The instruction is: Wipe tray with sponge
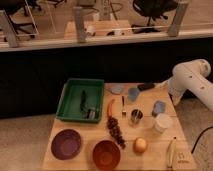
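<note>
The work stands at its first step, fetching the sponge; no wiping has begun. The green tray (71,102) sits on the back left part of the desk (87,131), and a few dark small things lie inside it, too unclear to name.

The sponge (159,107), a light-blue block, lies free on the desk well to the right of the tray, beyond the metal cup (136,116) and about level with the tray's front half. The hand (169,90) is at the low end of the white arm (192,77), farther right of the tray than the sponge and a little further back, near the sponge but apart from it. It is spread open and grips nothing.

The next move, as I judge it, calls for bringing the hand forward and down over the sponge, closing on its sides, then carrying it left to the tray. The white cup (162,122) stands just in front of the sponge, so the descent wants care, and the things in the tray may get in the way of a clean wipe.
</note>
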You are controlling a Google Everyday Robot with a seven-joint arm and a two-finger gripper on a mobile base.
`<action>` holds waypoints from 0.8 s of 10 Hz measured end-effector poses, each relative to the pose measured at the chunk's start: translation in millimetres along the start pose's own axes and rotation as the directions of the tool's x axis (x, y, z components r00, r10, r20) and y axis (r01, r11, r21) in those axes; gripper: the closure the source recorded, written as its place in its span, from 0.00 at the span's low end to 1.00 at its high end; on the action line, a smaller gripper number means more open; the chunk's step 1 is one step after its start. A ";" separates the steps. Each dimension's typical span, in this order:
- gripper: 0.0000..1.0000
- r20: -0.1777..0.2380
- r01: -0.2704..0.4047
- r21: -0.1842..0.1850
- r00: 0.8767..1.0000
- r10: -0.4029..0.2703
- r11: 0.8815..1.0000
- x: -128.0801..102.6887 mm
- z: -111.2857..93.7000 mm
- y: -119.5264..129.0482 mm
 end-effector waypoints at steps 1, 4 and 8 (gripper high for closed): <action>0.20 0.003 -0.002 -0.002 1.000 0.002 1.000 0.7 0.6 1.4; 0.20 0.125 0.046 -0.013 0.991 -0.044 0.999 1.6 48.3 12.5; 0.20 0.262 0.125 0.028 0.957 -0.128 0.992 -15.4 111.9 35.2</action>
